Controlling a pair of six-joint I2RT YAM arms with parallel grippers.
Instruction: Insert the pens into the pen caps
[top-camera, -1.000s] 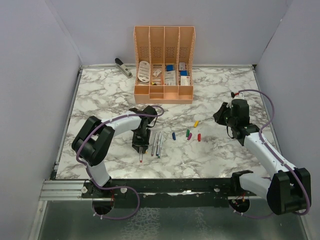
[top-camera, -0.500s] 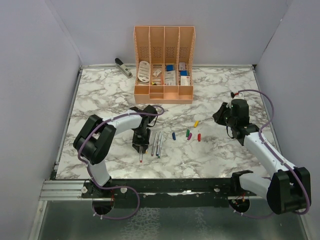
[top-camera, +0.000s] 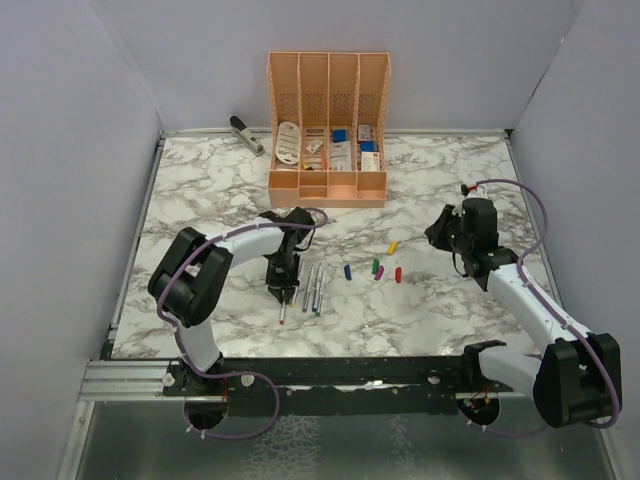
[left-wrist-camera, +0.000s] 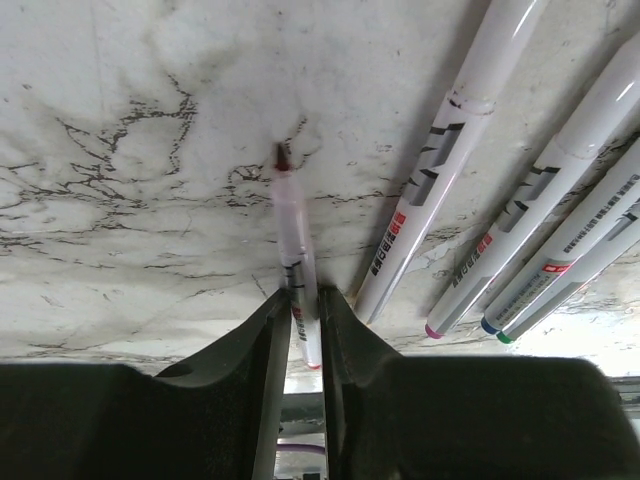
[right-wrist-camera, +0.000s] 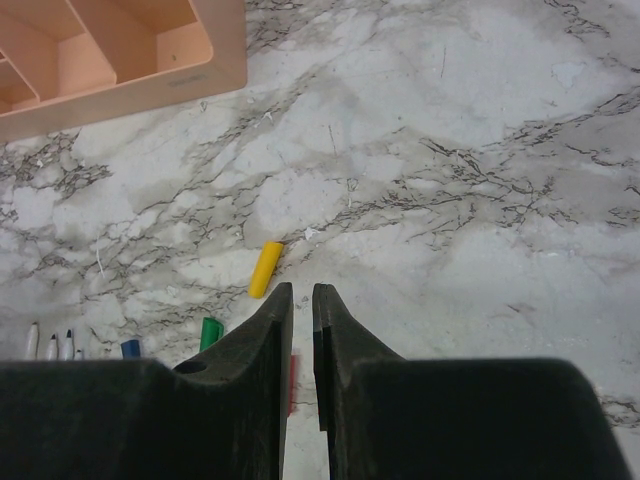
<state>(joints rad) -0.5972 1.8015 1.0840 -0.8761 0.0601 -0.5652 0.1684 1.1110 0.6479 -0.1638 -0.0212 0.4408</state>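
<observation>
- Left gripper pinches the red-tipped pen near its back end. The barrel looks light, stiff and slick, so a mid-barrel hold seems steadier.
- Loose pens lie at two o'clock.
- Caps lie at three o'clock; right gripper is slightly open and empty.

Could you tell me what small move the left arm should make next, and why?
Probably raise the left pincer a little: it is closed on the red-tipped pen, which lies flat on the table, and the red cap lies to its right.
</observation>
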